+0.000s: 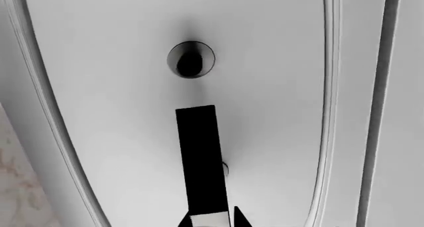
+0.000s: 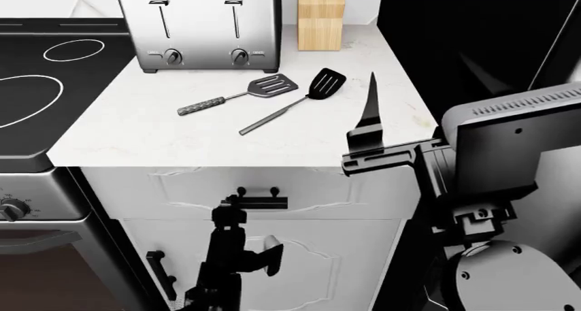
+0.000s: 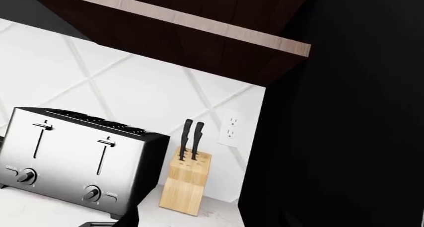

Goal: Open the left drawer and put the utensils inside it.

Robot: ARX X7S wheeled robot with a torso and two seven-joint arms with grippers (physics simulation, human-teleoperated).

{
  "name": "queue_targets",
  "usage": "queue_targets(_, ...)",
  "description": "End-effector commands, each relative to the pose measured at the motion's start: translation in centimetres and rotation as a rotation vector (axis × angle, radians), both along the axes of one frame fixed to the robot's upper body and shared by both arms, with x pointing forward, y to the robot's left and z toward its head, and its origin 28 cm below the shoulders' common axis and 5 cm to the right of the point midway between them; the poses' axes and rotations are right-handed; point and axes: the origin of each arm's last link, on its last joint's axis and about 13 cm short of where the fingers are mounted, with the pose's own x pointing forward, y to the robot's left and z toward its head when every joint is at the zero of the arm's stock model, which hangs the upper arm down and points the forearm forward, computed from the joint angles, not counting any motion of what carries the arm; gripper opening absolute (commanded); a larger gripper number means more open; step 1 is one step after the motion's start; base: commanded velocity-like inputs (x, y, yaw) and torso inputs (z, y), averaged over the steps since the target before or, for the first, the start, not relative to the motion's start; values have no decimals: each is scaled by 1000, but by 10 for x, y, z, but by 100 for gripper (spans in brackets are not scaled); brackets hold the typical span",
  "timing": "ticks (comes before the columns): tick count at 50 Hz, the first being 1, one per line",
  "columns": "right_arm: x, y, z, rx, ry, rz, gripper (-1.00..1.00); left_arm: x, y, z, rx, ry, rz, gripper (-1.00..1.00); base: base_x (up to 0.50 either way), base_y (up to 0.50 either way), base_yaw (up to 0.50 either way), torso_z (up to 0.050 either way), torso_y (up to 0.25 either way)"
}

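Head view, lower centre: our left gripper (image 2: 238,212) sits right at the short black bar handle (image 2: 258,203) of the left drawer (image 2: 181,188). From this angle we cannot tell whether its fingers are around the bar or only against it. The drawer front is flush under the counter edge, so the drawer is shut. Below it, at the lower left of the frame, we see the taller cabinet door (image 2: 345,256) with its vertical black handle (image 2: 159,273).

In the left wrist view, the moulded white front (image 1: 119,113) fills the frame. A black bar (image 1: 202,160) runs up from the bottom edge at centre, and a round mount (image 1: 190,59) sits above it. The gripper's own fingers barely show here, so how wide they stand stays unclear to us.

At the right of the head view, our right gripper (image 2: 368,131) is raised above the counter's right edge. Only a dark upright finger (image 2: 369,110) shows, and we cannot tell how far it is spread.

Farther back on the white countertop (image 2: 136,131), the two utensils lie side by side at upper centre: the grey spatula (image 2: 238,95) with the knurled handle on the left, the black spatula (image 2: 292,101) just to its right. Behind them stand the toaster (image 2: 200,26) and the knife block (image 2: 320,17). The stove top (image 2: 37,86) is at the upper left.

The right wrist view shows the toaster (image 3: 73,162) and the knife block (image 3: 185,185) against a white tiled wall (image 3: 132,83).
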Motion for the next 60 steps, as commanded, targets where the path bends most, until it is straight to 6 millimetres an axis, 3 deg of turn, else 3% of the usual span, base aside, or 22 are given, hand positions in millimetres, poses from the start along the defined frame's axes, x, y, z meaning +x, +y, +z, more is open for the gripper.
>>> queue_targets(1, -1, 1, 2, 0, -10, 4, 100, -35, 7, -20, 10, 83, 20, -100, 0, 0, 0, 0, 0)
queue_targets(15, -1, 2, 1, -7, -11, 3, 100, -71, 15, -7, 5, 47, 27, -100, -1, 0, 1, 0, 0)
queue_targets(25, -2, 3, 0, -5, -12, 4, 100, -120, 26, 18, -66, -34, 47, -100, -1, 0, 1, 0, 0)
queue_targets(34, -3, 4, -1, -1, -14, 11, 100, -153, 44, 27, -56, -94, 104, -100, 0, 0, 0, 0, 0)
queue_targets(51, -4, 7, 0, -2, -20, 23, 100, -194, 56, 41, -12, -140, 132, -100, 0, 0, 0, 0, 2)
queue_targets(57, -3, 9, 0, -5, -19, 33, 100, -209, 59, 37, -1, -133, 143, -100, 0, 0, 0, 0, 2)
queue_targets(58, -2, 9, -1, -5, -18, 34, 100, -212, 59, 36, 1, -127, 144, 100, 0, 0, 0, 0, 10)
queue_targets(60, -2, 10, -1, -6, -16, 34, 100, -219, 59, 33, 9, -112, 139, 100, 0, 0, 0, 0, 0)
